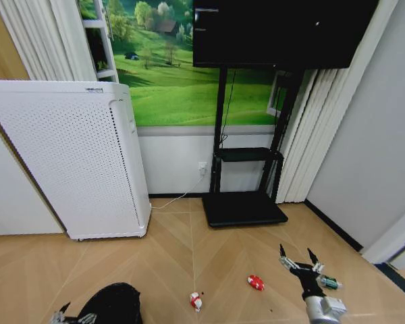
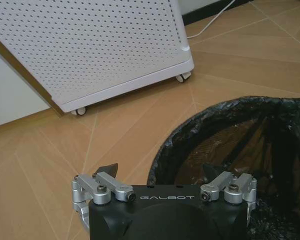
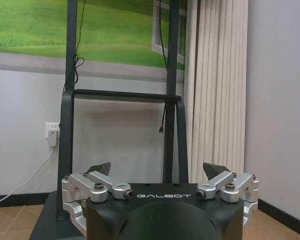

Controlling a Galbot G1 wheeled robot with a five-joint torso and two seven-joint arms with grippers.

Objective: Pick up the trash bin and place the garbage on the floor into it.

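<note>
The trash bin [image 1: 115, 304] stands at the near left of the floor, a round black basket of fine mesh lined with a crinkled black bag; its rim [image 2: 225, 112] curves just beyond the left gripper [image 2: 162, 172], whose dark pointed fingers [image 2: 107, 169] are spread wide apart, one over bare floor and the other over the bin's mouth. In the head view the left gripper [image 1: 71, 315] shows at the bottom edge, just left of the bin.

The garbage lies on the wooden herringbone floor [image 1: 169, 250] to the right of the bin. A red-and-white wrapper piece [image 1: 196, 300] is nearest the bin, a rounder red wrapper piece [image 1: 256, 282] lies further right, and a small clear bottle with a green label [image 1: 330, 282] lies just right of the right gripper [image 1: 299, 260]. That gripper hangs above the floor at the near right, its fingers [image 3: 101, 168] held well apart, with nothing between them.

Open floor runs between the bin and the wrappers and on toward the far wall. On the far left a tall white perforated appliance [image 1: 74, 162] on small castors bounds the room. At the far centre a black TV stand [image 1: 246, 182] with a flat base plate holds a dark screen [image 1: 277, 30], and a white cable [image 1: 179, 197] trails from a wall socket. Pale pleated curtains [image 3: 215, 90] hang at the far right beside a plain grey wall with a dark skirting board.
</note>
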